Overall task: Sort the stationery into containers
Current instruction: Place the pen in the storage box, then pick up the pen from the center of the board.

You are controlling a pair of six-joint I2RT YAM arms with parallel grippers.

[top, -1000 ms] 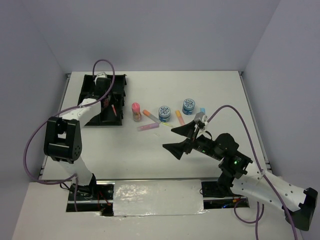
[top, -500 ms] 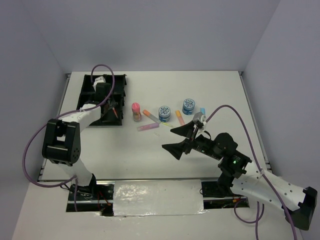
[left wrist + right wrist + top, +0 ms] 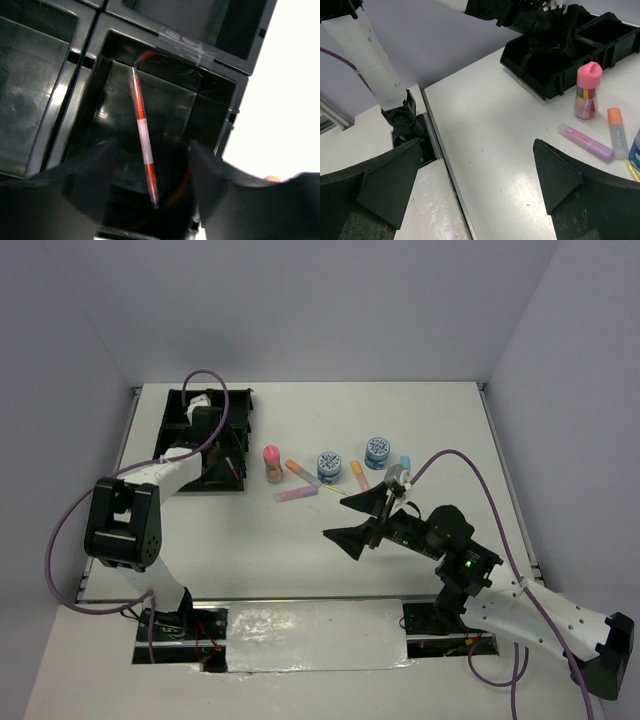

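Observation:
My left gripper [image 3: 215, 445] hovers over the black tray [image 3: 243, 398], its jaws open. Between them a thin orange pen [image 3: 142, 135] slants down into a tray compartment [image 3: 210, 107], free of both fingers. On the table right of the tray are a pink-capped tube [image 3: 271, 462], an orange-capped marker [image 3: 301, 472], a pink marker [image 3: 296, 494], two blue tins [image 3: 329, 466] [image 3: 377, 452], a short orange marker [image 3: 358, 474], a light-blue marker [image 3: 405, 462] and a yellow-green pen [image 3: 335, 487]. My right gripper [image 3: 352, 520] is open and empty, just in front of them.
The table's near edge and a metal strip [image 3: 445, 165] run beside my left arm's base. In the right wrist view the tube [image 3: 587, 90] and pink marker [image 3: 585, 142] lie ahead, with the tray [image 3: 530, 62] and left arm beyond.
The left gripper's jaws have opened and let go of the orange pen, which now rests in the tray compartment. The right arm has barely moved.

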